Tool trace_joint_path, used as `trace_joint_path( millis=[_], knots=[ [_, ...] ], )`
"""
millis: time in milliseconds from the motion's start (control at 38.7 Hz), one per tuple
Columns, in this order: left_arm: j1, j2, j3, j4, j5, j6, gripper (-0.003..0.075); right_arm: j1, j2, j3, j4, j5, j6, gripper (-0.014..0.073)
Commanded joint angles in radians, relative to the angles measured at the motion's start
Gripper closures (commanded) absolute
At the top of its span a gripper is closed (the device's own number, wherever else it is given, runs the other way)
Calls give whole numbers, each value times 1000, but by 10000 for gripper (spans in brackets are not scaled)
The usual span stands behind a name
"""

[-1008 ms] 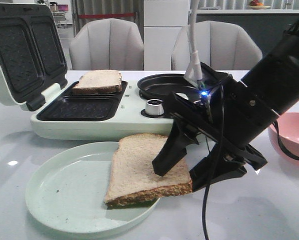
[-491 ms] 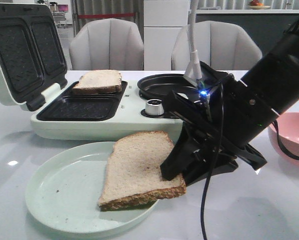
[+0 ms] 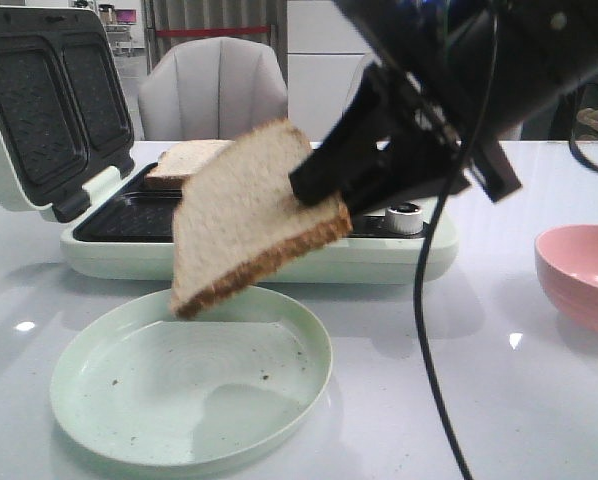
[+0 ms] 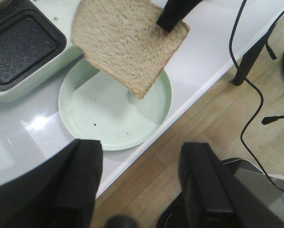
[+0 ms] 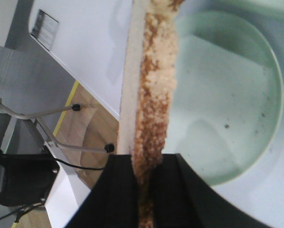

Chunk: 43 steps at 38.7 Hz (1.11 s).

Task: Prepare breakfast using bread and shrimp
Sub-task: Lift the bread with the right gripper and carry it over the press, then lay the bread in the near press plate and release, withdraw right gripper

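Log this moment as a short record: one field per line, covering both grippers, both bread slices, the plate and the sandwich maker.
right gripper: shut on the lifted bread slice, gripping its edge
lifted bread slice: in the air above the green plate, tilted
second bread slice: lying in the far tray of the sandwich maker
near tray: no bread visible
sandwich maker lid: open
green plate: only crumbs
left gripper: open, holding nothing
pink bowl: right of the sandwich maker
shrimp: not in view
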<state>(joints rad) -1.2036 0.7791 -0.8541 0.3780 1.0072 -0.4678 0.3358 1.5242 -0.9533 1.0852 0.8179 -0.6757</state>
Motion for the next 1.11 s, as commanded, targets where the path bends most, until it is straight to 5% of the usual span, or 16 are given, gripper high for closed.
trace_joint_path(
  millis=[0, 258, 646, 775, 956, 1086],
  knots=[
    [-8, -6, -24, 21, -57, -2, 297, 16, -44, -92, 73, -19, -23, 557],
    [-8, -6, -24, 21, -57, -2, 297, 123, 124, -308, 96, -291, -23, 557],
    [-8, -6, -24, 21, -57, -2, 297, 136, 503, -659, 203, -288, -23, 546],
    [-8, -6, -24, 21, -57, -2, 297, 136, 536, -663, 197, -302, -23, 379],
    [-8, -6, -24, 21, -57, -2, 297, 136, 543, -663, 193, -302, -23, 26],
    [-8, -6, -24, 21, -57, -2, 297, 122, 541, -668, 193, -297, -23, -27]
  ],
)
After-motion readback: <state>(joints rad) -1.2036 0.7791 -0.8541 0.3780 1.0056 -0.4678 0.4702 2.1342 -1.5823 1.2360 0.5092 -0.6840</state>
